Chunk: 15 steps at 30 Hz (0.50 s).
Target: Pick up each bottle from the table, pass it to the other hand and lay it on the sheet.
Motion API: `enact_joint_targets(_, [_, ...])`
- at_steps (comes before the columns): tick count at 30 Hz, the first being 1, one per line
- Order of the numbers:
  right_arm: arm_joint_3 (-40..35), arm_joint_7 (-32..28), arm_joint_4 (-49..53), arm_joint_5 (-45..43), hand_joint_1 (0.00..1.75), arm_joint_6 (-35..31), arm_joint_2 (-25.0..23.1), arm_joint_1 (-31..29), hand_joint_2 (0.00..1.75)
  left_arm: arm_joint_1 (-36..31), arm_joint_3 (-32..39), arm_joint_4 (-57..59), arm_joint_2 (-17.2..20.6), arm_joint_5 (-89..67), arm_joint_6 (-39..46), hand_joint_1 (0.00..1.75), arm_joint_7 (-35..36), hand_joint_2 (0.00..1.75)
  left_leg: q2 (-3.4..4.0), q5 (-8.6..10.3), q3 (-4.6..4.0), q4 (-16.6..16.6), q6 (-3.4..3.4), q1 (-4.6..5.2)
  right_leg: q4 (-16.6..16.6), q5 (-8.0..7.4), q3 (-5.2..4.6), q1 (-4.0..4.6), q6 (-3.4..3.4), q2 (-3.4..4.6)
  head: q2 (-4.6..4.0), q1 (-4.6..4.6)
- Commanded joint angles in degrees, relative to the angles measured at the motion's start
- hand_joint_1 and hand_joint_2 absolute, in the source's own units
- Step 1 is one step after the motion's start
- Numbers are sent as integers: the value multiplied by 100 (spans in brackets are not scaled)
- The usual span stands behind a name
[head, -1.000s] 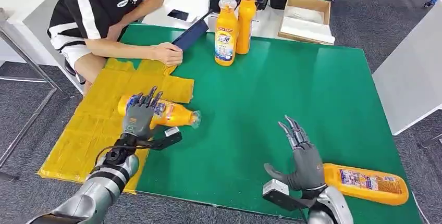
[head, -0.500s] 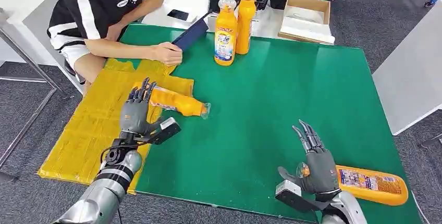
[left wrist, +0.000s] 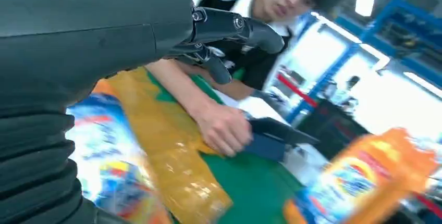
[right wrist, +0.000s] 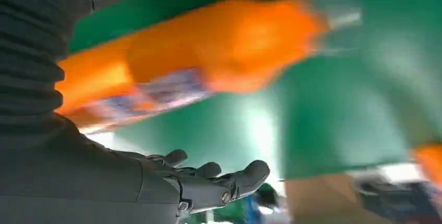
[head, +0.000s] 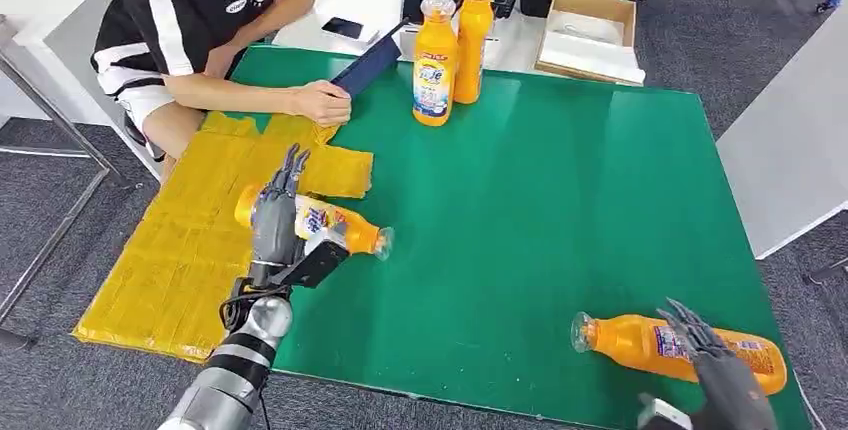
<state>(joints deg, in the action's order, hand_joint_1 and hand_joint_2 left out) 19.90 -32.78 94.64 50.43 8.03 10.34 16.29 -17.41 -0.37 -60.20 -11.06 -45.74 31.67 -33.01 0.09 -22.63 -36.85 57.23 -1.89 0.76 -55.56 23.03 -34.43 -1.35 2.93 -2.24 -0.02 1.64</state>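
Yellow sheet (head: 180,250) covers the left strip of the green worktop (head: 520,200), and a person (head: 200,10) sits behind it with one hand resting on the sheet's far end beside a dark blue case (head: 368,65). The left hand (head: 275,220) sits over a lying bottle (head: 335,225), its fingers pointing away from the robot and spread straight past the bottle's far side; whether it has any hold on the bottle I cannot tell. That bottle lies across the sheet's right edge, base over the yellow, clear cap out over the green. The left wrist view shows the straight fingers (left wrist: 229,26) above the blurred label (left wrist: 104,146).

Two more bottles (head: 450,45) stand upright side by side at the worktop's far edge, with a cardboard box (head: 590,35) just to their right on the white table.

Near the front right corner a fourth bottle (head: 650,345) lies on the green, cap to the left. The right hand (head: 720,370) hovers at its base end, fingers loosely spread and holding nothing; the right wrist view shows them (right wrist: 208,182) apart from the orange bottle (right wrist: 208,52).
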Motion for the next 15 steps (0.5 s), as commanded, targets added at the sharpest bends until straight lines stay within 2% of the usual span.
enact_joint_targets(1, [1927, -158, -1469, 915, 0, -79, -153, -877, 175, 279, -841, -398, -105, -52, 248, 0, 86, 175, 0, -14, 37, -2, 12, -9, 15, 9, 46, 7, -14, 17, 0, -4])
enact_joint_targets(10, [1940, -110, -1398, 932, 0, -113, -225, -866, 175, 256, -850, -383, -63, -72, 246, 0, 87, 175, 2, -9, 33, -2, 9, -8, 10, 9, 37, 8, -13, 15, 0, 0])
enact_joint_targets(15, [1777, 440, -2495, 1635, 0, -1026, 138, -1375, 175, 373, -1173, -387, -186, -179, 356, 0, 85, 175, 11, -16, 45, -1, 8, -10, 15, 9, 51, 9, -13, 27, 0, 0])
